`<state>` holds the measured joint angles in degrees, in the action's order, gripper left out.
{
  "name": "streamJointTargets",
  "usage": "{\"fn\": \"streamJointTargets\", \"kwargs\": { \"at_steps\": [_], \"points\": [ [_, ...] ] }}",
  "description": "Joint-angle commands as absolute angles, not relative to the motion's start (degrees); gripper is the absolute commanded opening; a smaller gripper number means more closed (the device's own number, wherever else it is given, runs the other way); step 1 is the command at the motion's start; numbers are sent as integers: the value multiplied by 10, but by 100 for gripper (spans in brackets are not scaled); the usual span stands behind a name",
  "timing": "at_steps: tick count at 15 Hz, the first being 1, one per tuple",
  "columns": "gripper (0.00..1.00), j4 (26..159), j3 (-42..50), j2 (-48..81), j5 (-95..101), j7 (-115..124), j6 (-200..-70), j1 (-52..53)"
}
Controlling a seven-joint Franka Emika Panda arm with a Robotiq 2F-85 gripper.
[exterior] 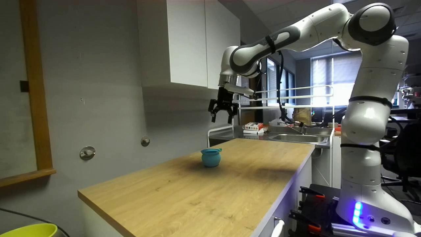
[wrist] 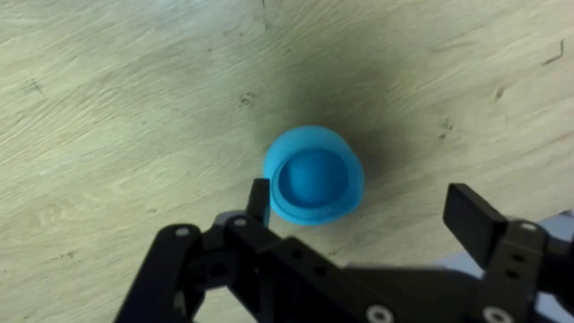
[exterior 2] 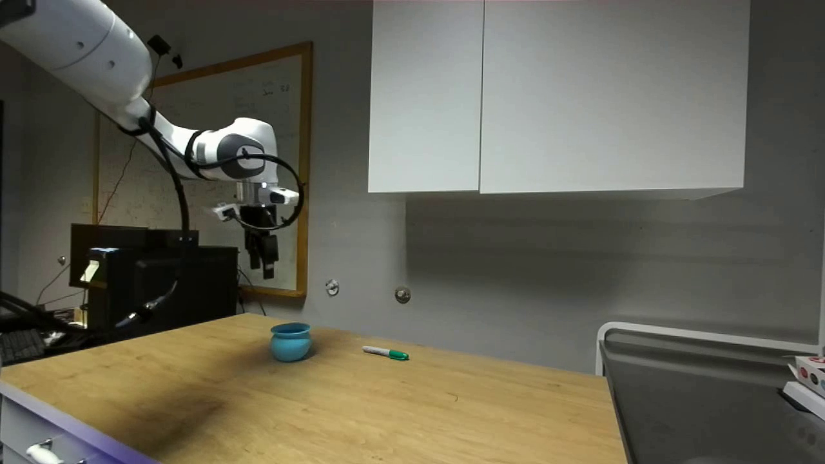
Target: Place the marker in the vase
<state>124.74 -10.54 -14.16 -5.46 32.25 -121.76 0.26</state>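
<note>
The vase [exterior: 210, 158] is small, round and turquoise, and stands upright on the wooden counter in both exterior views [exterior 2: 290, 343]. In the wrist view the vase [wrist: 314, 177] shows from above, and I see no marker in its opening. The marker [exterior 2: 385, 352], white with a green cap, lies on the counter beside the vase, apart from it, toward the wall cabinet side. In an exterior view it is mostly hidden behind the vase; a small green bit shows by the rim. The marker is out of the wrist view. My gripper [exterior: 221, 119] [exterior 2: 262, 267] [wrist: 358, 185] is open and empty, high above the counter.
The wooden counter [exterior: 184, 194] bears the vase and marker. White wall cabinets [exterior: 187, 42] [exterior 2: 612, 96] hang above along the wall. A metal sink [exterior: 297, 138], a white rail [exterior 2: 702, 335] and small boxes [exterior: 254, 126] are past the counter's end.
</note>
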Motion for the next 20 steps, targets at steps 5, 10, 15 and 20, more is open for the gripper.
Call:
{"fn": "streamJointTargets", "kwargs": {
  "at_steps": [5, 10, 15, 20],
  "points": [
    [100, 1049, -79, 25, 38, 477, -1213, -6],
    [100, 911, -35, 139, 64, 595, -1205, 13],
    [100, 826, 19, 231, 81, 675, -1192, 29],
    [100, 795, 46, 296, 57, 701, -1181, 26]
  ]
}}
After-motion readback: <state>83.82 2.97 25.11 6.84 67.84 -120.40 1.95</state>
